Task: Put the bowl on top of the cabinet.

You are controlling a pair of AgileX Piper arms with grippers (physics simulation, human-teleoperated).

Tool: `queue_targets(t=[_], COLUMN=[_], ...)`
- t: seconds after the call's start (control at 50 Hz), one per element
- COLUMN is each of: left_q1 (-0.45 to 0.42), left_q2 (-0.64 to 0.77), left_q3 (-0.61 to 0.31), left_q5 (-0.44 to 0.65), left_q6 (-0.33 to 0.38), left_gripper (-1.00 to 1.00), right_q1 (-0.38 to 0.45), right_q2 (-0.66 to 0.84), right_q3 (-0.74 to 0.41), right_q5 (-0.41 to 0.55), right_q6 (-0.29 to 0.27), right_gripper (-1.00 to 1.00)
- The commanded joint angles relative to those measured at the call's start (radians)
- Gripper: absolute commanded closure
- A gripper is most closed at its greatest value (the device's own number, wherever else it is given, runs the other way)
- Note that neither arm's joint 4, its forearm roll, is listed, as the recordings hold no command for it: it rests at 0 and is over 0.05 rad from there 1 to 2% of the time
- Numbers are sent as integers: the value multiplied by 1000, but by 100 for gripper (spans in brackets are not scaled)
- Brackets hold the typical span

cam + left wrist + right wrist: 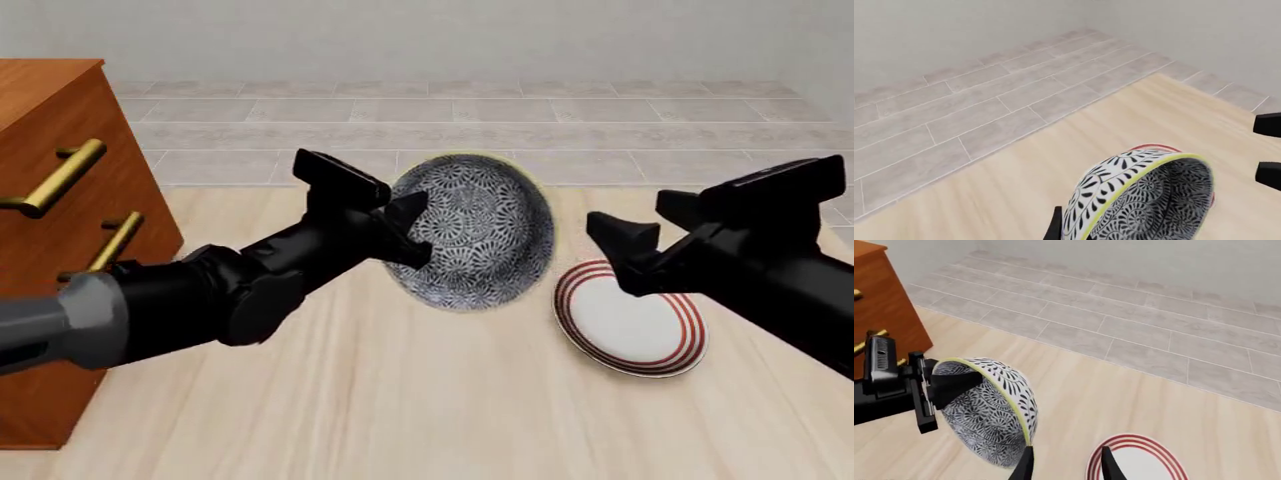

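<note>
A wooden cabinet (54, 250) with brass handles stood at the left edge of the pale table (400, 400), its top bare. The left gripper (387, 225) clamped the rim of the patterned bowl (474, 240), holding it tipped on its side in the air above the table, to the right of the cabinet. The right gripper (621, 250) hung with its fingers apart and empty just over the red-ringed white plate (634, 330).

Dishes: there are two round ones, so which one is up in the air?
The deep black-and-white patterned bowl, held tilted on its side by the left gripper. The flat white plate with red rings lies on the table.
</note>
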Motion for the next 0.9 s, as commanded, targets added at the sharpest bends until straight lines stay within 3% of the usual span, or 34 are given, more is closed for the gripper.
queue_targets(t=[0.02, 0.5, 0.9], left_q1=[38, 112, 113], left_q2=[-121, -327, -338], left_q3=[58, 155, 164], left_q5=[39, 110, 107], left_q6=[55, 46, 47], left_gripper=[100, 100, 100], right_q1=[10, 24, 24], right_q2=[1, 9, 8], right_q3=[3, 9, 9], right_q5=[-5, -12, -11], right_q6=[2, 0, 0], right_gripper=[-100, -100, -100])
